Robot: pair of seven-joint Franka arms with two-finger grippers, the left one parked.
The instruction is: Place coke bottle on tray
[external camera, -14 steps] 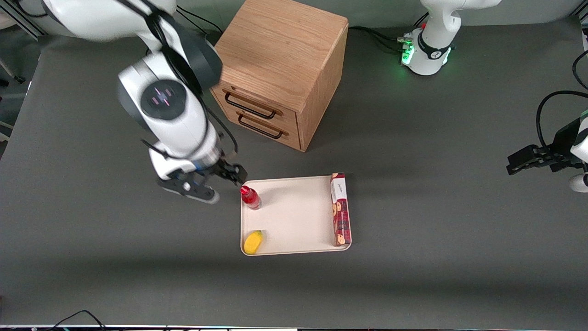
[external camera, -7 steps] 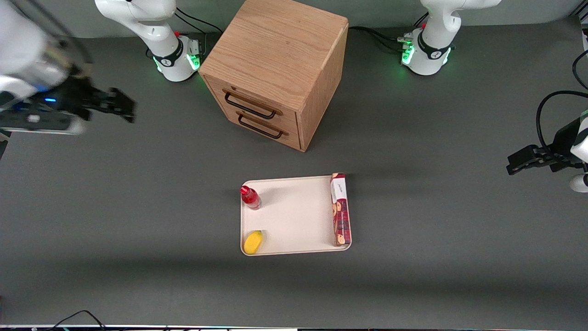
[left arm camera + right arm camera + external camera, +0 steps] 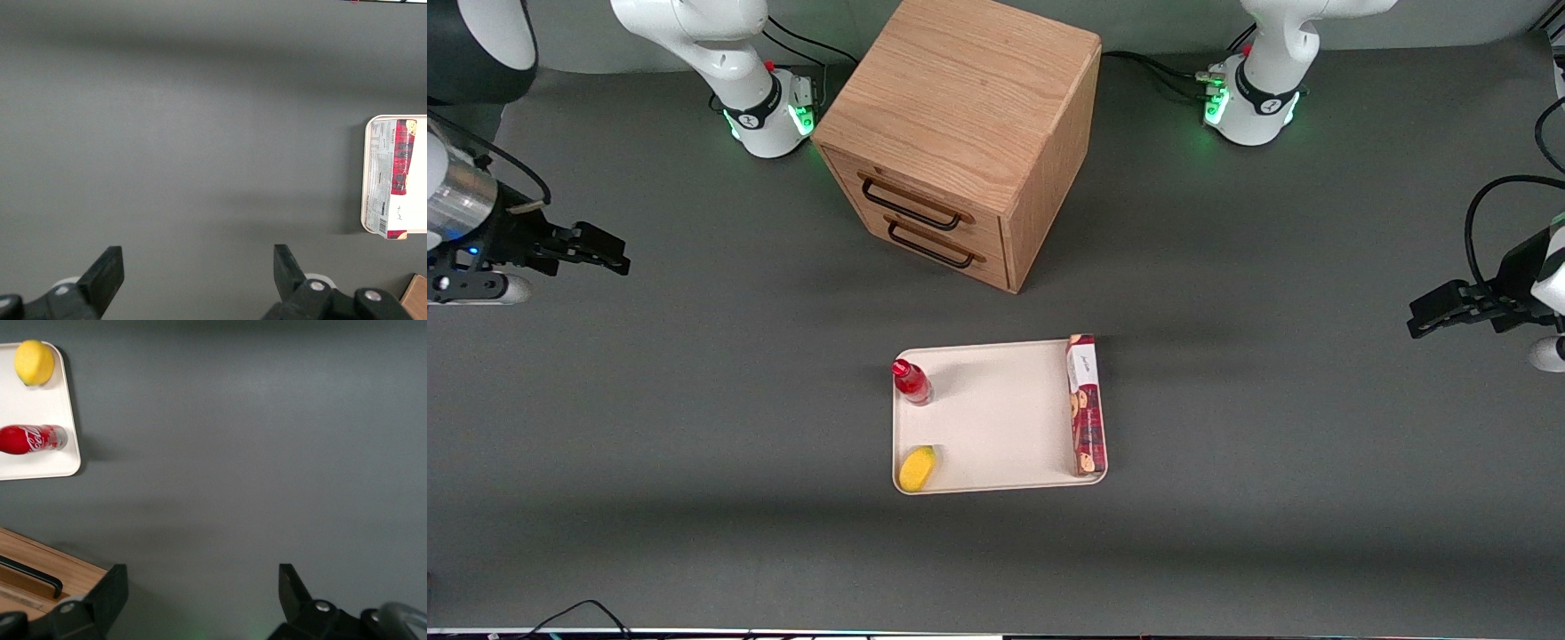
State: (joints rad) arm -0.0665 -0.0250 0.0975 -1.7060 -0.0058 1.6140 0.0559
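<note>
The small red coke bottle (image 3: 911, 381) stands upright on the cream-white tray (image 3: 1005, 418), at the tray's corner nearest the working arm and the cabinet. It also shows in the right wrist view (image 3: 30, 439) on the tray (image 3: 40, 400). My gripper (image 3: 609, 252) hangs far off toward the working arm's end of the table, well apart from the tray. In the right wrist view its fingers are spread wide over bare table (image 3: 200, 587), with nothing between them.
A yellow fruit (image 3: 917, 468) lies on the tray nearer the front camera than the bottle. A long red biscuit box (image 3: 1086, 404) lies along the tray's edge toward the parked arm. A wooden drawer cabinet (image 3: 960, 133) stands farther from the camera.
My gripper has left the bottle standing on the tray and swung away to the working arm's end of the table. The bottle has not moved.
</note>
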